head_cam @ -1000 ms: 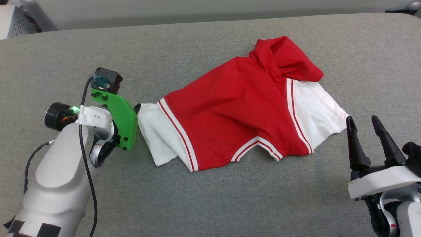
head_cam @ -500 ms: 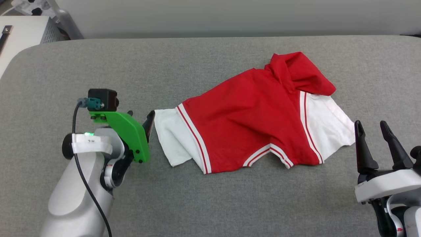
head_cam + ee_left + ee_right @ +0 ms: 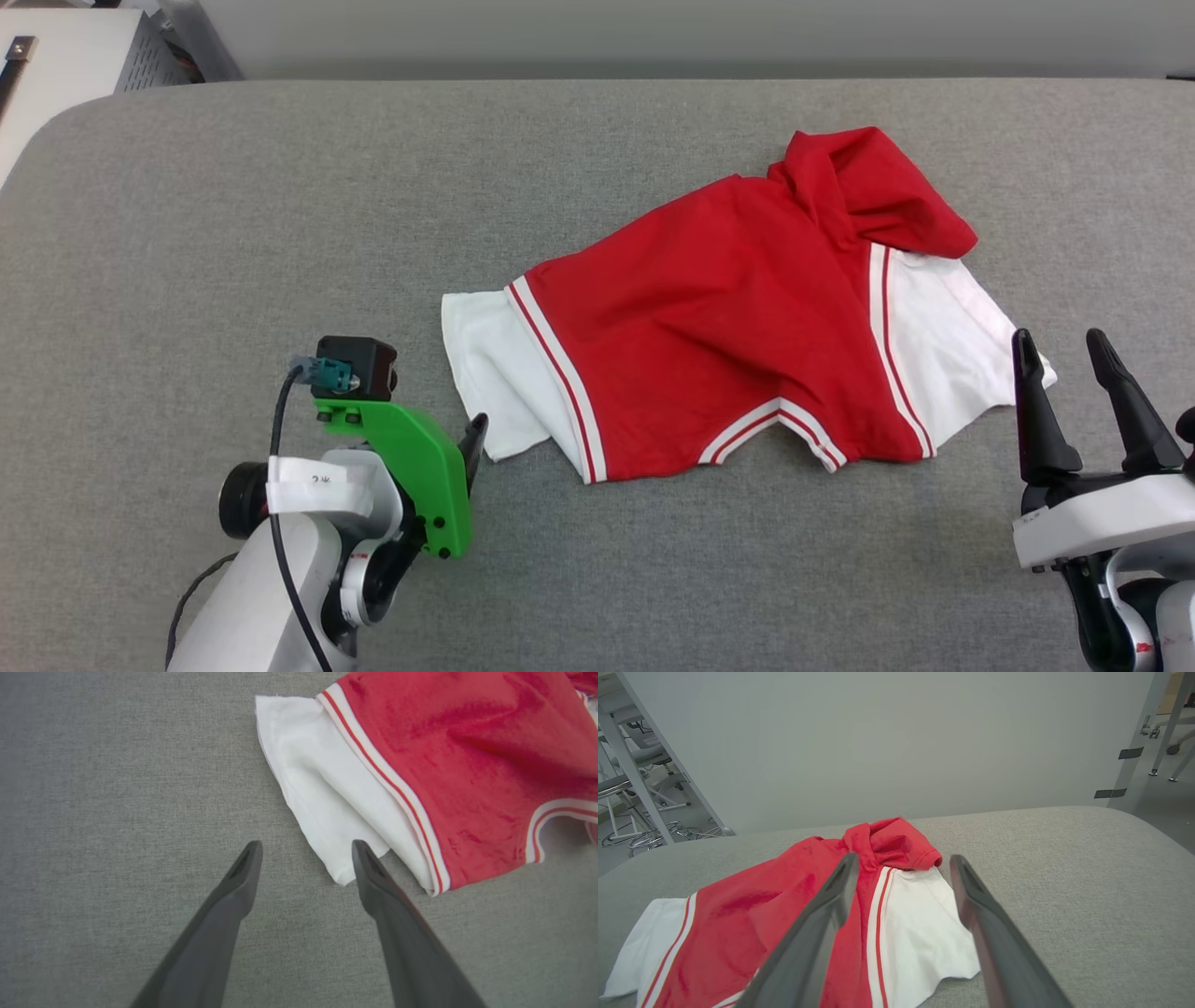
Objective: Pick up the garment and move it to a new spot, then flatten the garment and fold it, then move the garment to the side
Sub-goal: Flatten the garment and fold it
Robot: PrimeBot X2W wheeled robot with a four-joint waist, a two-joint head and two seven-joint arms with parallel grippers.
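Two grippers stand with jaws spread wide and empty: the left gripper (image 3: 306,845) points at the near corner of one white sleeve, and the right gripper (image 3: 1060,341) is just beside the other sleeve's edge. Between them the garment (image 3: 728,308) lies rumpled on the right half of the table (image 3: 233,233), thin red cloth with white sleeves and striped trim, its far corner folded over into a soft hump. Broad bare grey weave stretches away to the left as far as the rounded corner, with narrower strips along front and back.
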